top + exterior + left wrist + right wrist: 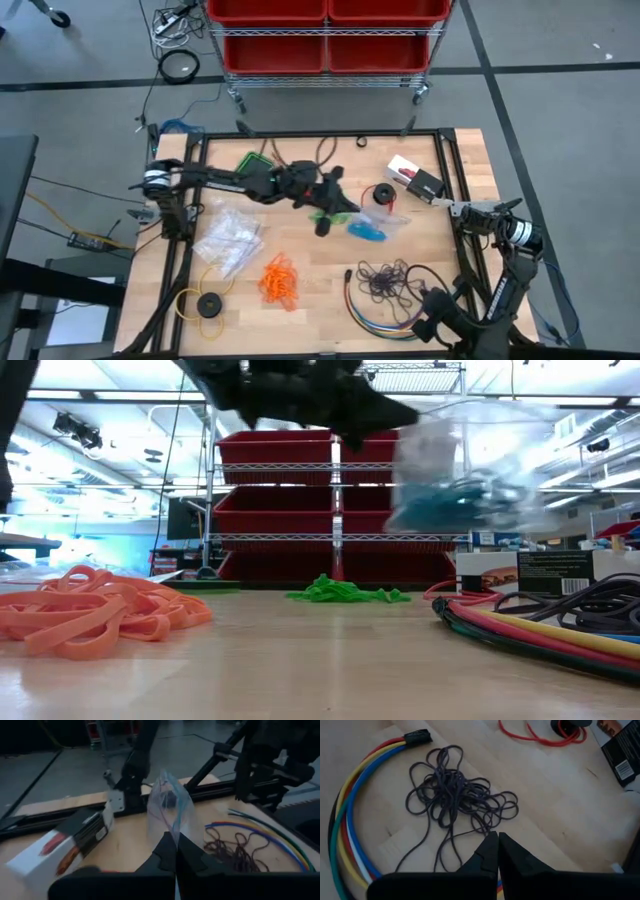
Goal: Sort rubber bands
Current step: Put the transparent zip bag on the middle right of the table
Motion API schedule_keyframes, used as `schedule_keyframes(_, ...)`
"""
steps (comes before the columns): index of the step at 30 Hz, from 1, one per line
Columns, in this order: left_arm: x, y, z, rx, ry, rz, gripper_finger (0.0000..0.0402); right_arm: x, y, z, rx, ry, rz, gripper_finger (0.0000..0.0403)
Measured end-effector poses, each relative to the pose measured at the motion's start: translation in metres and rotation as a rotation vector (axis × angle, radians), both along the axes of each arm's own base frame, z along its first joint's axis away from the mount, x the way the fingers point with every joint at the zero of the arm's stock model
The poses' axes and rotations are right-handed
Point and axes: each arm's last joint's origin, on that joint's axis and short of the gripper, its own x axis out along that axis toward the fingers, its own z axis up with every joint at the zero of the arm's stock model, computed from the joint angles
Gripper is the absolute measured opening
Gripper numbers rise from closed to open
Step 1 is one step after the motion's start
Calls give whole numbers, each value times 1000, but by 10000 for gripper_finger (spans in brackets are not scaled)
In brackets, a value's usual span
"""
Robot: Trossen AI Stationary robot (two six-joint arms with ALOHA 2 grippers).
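1. Reference landmark: the dark purple bunch (457,795) of rubber bands. All positions below are given relative to it.
2. The right gripper (497,851) hovers just beside the purple bunch, above its near edge. Its fingers are closed together with nothing between them.
3. The multicoloured cables (350,820) curve around one side of the purple bunch. They are not task items; keep the fingers off them.
4. The left gripper (176,851) is across the table from the purple bunch, raised above the board. Its fingers are clamped on the upper edge of a clear plastic bag (171,812).
5. In the low view, blue bands (455,500) show through the hanging bag.
6. The orange bunch (279,279) lies on the table well apart from the purple bunch, toward the left arm's side. The green bunch (345,592) lies farther back, below the left gripper.
7. Handling estimate: the bands are very light, soft and stretchy. Loops will likely tangle, snag and trail when lifted.
8. Recommended hold: pinch the dense centre of the purple knot, not a stray outer loop, which would probably stretch and slip free.
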Motion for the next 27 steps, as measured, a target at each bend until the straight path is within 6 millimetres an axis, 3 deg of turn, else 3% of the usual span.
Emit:
schedule_keyframes(15, 72, 4, -16, -181, -56, -105, 0, 2, -2, 0, -3, 5, -13, 1)
schedule_keyframes(21, 89, -1, -21, -250, -59, -232, 0, 5, -3, 0, -3, 10, -21, 0)
schedule_keyframes(27, 92, 1, -30, -250, -33, -212, 1, 12, -6, 0, -6, 16, -40, 0)
